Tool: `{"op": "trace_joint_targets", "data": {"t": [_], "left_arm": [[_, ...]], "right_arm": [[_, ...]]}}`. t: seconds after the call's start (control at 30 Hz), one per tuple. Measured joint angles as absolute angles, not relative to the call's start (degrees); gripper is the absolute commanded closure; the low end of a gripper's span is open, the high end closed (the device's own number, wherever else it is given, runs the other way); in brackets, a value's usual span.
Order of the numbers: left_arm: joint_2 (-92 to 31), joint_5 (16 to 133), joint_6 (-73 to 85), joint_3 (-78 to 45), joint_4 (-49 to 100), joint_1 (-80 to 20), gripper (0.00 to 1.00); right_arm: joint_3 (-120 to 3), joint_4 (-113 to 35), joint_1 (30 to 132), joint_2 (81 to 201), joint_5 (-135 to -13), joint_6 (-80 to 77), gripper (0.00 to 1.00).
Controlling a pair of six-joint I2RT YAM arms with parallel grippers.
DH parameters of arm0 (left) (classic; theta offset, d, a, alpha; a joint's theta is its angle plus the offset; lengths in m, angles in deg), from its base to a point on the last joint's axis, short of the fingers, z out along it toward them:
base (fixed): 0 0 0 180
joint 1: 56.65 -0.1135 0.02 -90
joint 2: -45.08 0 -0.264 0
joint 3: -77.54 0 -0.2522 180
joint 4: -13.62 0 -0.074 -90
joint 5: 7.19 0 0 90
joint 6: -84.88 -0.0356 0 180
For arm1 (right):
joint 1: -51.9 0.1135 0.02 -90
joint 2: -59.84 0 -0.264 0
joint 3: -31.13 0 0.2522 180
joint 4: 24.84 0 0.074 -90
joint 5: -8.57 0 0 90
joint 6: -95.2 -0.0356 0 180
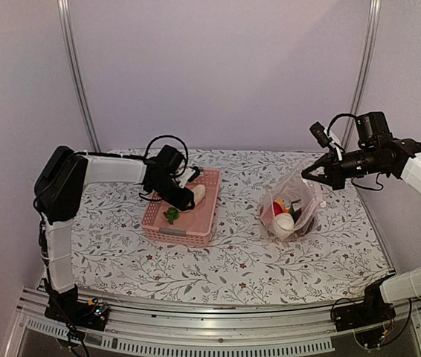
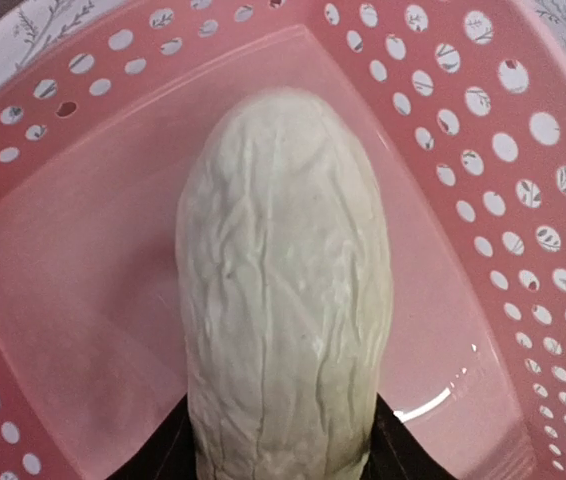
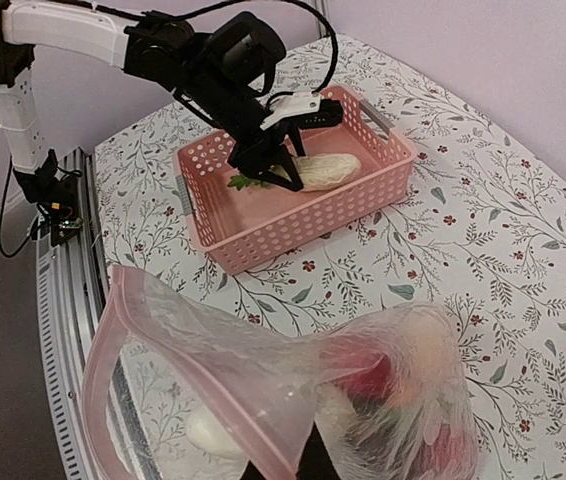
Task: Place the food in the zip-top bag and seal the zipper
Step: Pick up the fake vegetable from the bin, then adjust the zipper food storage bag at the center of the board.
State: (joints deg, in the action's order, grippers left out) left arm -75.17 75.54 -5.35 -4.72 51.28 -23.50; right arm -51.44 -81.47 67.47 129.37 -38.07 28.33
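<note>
top external view shows the job well along: most of the food already sits inside the zip-top bag, which hangs just below the right gripper. that gripper's jaws are fully closed, pinching the bag's upper edge and lifting it so the mouth gapes toward the left arm. in the right wrist view the zipper curves round a wide-open mouth, so sealing has not begun.

one piece is left to move, as far as the pictures show: the napa cabbage, lying on the floor of the pink basket with its green leaves at the near end. the left gripper is down inside the basket with the cabbage directly between its fingers. the jaws stand about half apart and the dark pads meet the cabbage on both sides near its leafy end, the rest of it stretching ahead of the gripper. how firm that hold is cannot be told (the cabbage rests on the basket floor, not lifted).

left to do, by my judgement: lift the cabbage, carry it across to the open mouth under the right gripper, drop it in, then press the zipper shut along its length.
</note>
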Motion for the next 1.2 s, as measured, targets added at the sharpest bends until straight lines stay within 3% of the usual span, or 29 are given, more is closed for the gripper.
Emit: {"op": "trace_joint_targets", "data": {"t": [0.47,0.83,1.2], "left_arm": [[-46.7,82.1,-0.4,-11.0,48.6,-14.3,0.63],[-42.9,84.3,0.4,-11.9,45.3,-8.0,0.64],[-40.8,84.1,1.5,-15.6,36.0,-3.6,0.63]], "right_arm": [[-59.6,-84.3,67.5,133.1,-48.3,27.5,1.0],[-82.2,-85.8,64.9,141.2,-72.8,30.5,1.0],[-65.6,-89.1,66.7,145.3,-55.4,27.5,1.0]]}}
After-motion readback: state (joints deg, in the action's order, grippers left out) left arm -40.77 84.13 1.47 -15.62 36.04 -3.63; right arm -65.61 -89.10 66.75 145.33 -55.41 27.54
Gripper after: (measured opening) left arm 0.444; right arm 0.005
